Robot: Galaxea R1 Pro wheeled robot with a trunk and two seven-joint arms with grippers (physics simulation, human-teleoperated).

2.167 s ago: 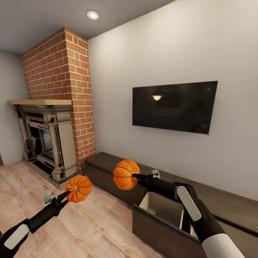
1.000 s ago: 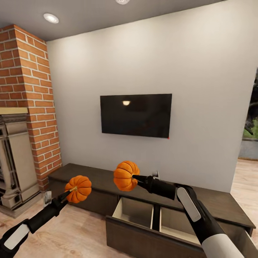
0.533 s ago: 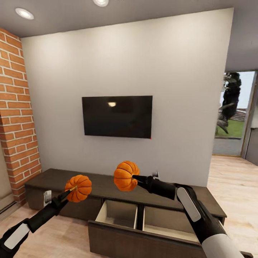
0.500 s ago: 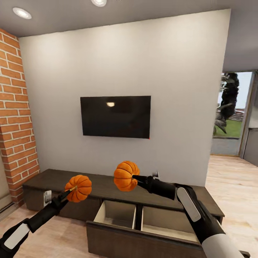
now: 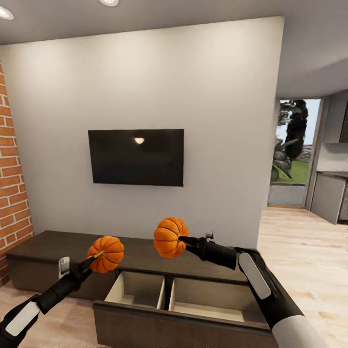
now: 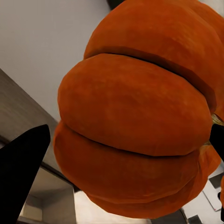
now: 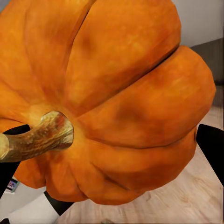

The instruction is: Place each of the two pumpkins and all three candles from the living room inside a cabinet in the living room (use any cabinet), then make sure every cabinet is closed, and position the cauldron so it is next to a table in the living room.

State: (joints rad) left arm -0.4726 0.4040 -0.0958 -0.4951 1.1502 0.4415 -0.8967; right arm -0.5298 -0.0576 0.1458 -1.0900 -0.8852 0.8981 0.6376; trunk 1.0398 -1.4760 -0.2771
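Two ribbed, slightly flattened orange pumpkins hang in the air above the cabinet (image 5: 145, 251), one in each gripper. The left pumpkin (image 5: 106, 253) is clamped in the left gripper (image 5: 94, 258), its skin matte with deep grooves between fat lobes; the left wrist view brings that skin close (image 6: 135, 116), with one dark fingertip (image 6: 23, 163) at one side and the other at the opposite edge. The right pumpkin (image 5: 169, 236) is clamped in the right gripper (image 5: 181, 239), and its flat axis lies roughly level, stem end turned toward the arm. The right wrist view shows what the head view cannot: a short, rough, yellowish stem (image 7: 39, 137) sunk in a dimple where the ribs of the pumpkin (image 7: 116, 93) meet, with black fingers at either edge. Below both, the long dark-brown wood cabinet has its near drawer (image 5: 183, 299) pulled out, pale inside and split into two compartments. Behind it, on the far plain grey wall, hangs a flat black television (image 5: 136, 157); red brick (image 5: 12, 183) stands at the left, and pale wood flooring (image 5: 299, 256) runs off to the right.
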